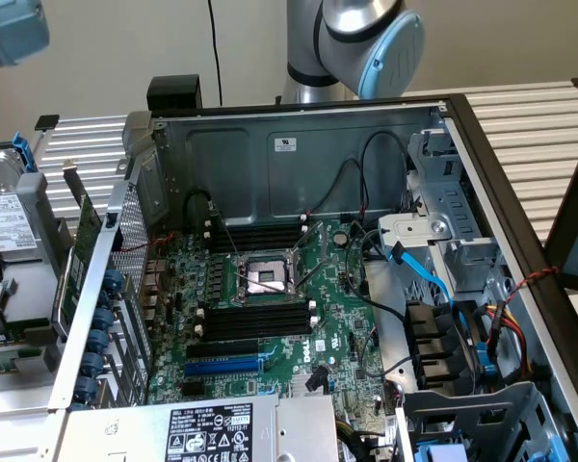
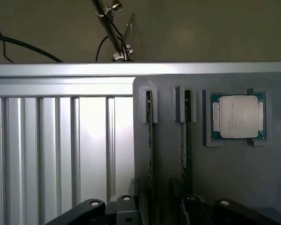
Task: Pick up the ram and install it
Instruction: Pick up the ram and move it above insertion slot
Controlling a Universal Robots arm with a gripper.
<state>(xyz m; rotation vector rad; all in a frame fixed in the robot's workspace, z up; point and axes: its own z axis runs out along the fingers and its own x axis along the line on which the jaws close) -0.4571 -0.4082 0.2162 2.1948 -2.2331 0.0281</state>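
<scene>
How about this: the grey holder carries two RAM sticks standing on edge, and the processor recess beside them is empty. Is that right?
Not quite. The wrist view shows the recess is filled: a processor sits in it. The rest holds: the grey holder carries two RAM sticks standing on edge beside that recess.

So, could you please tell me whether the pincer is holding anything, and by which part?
Nothing is held: the pincer stands open, close to the ram in its gray holder.
</scene>
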